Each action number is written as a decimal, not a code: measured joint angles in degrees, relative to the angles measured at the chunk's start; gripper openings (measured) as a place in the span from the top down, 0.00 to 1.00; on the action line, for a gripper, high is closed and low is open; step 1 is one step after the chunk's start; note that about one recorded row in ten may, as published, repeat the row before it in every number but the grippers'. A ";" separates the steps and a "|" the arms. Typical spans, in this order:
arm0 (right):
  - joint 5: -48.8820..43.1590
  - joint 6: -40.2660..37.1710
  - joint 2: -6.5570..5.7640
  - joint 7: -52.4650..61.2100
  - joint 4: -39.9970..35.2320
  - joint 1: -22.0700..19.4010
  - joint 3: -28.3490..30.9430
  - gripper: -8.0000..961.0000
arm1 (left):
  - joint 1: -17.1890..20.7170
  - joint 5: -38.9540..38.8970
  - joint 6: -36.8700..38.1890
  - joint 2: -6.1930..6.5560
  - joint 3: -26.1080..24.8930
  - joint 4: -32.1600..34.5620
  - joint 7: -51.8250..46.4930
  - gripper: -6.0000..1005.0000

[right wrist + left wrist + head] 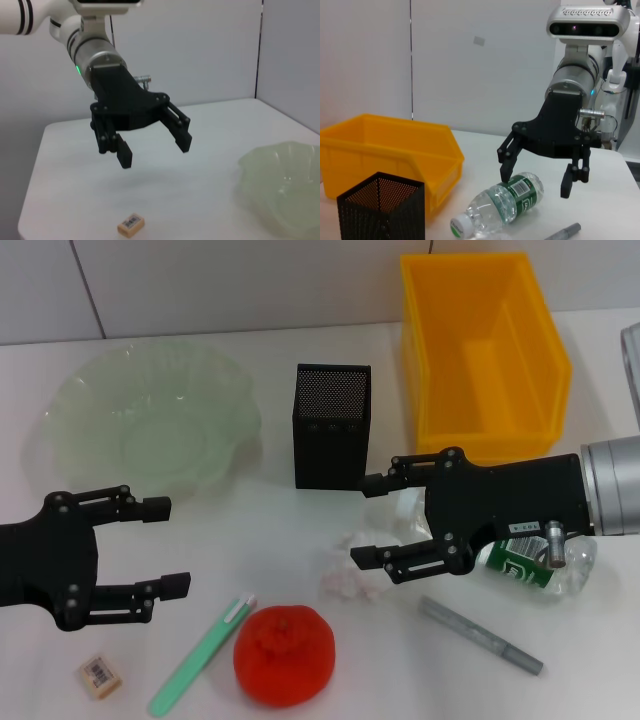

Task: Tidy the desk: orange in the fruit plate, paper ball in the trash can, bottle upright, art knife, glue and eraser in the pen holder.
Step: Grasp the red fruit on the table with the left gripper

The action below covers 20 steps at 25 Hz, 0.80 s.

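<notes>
Bottle lies on its side on the worktop, right of centre, long axis left-right, cap leftward. Right gripper hovers directly above it, jaws apart, the nearer arm. Left gripper, jaws apart, hangs well apart at near left.

right tool spread above lying bottle
</notes>
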 joint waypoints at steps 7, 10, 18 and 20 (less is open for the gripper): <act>0.93 -0.10 -0.08 -0.86 0.16 -0.16 -0.05 0.20 | -0.28 1.43 -0.32 -0.44 -0.02 -0.01 0.01 0.22; 0.93 -0.15 -0.09 -0.87 0.18 -0.16 -0.09 0.20 | -0.42 1.47 -0.37 -0.51 -0.30 -0.02 0.01 0.23; 0.90 -0.24 -0.14 -0.90 0.52 -0.48 -0.08 0.20 | -0.83 1.50 -0.26 -0.53 -0.11 0.07 0.02 0.24; 0.70 -0.11 -0.22 -1.09 0.41 -0.90 0.36 0.20 | -0.84 1.50 0.04 -0.61 0.00 0.36 0.02 0.25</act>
